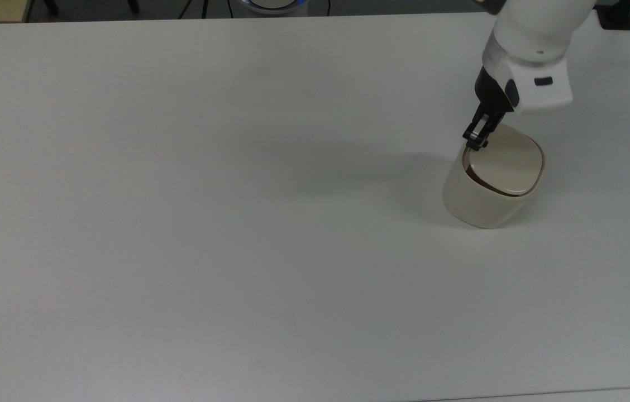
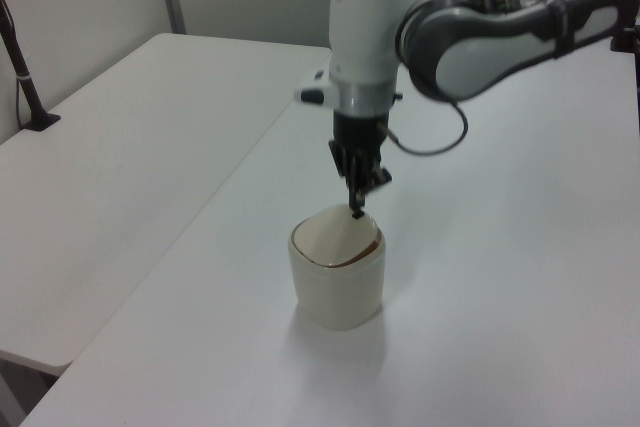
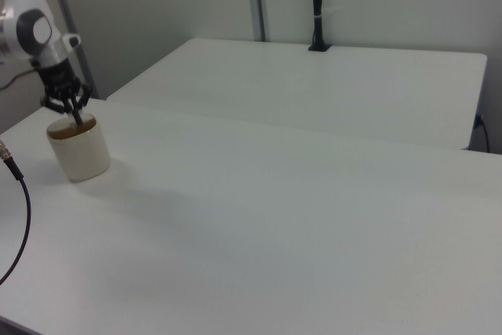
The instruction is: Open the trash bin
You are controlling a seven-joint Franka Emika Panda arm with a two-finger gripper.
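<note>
The cream-white trash bin (image 1: 485, 190) stands upright on the bench (image 1: 209, 223), its flat lid (image 1: 506, 160) slightly ajar, brownish gap showing.

White table (image 1: 181, 223) carries one item; cream trash bin (image 1: 480, 204) stands upright on its surface near the top view's right edge; lid slightly raised.

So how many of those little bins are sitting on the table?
1. The trash bin stands near the top view's right edge of the white table, right under the gripper; its lid looks slightly lifted. Nothing in view could hide another bin.
</note>
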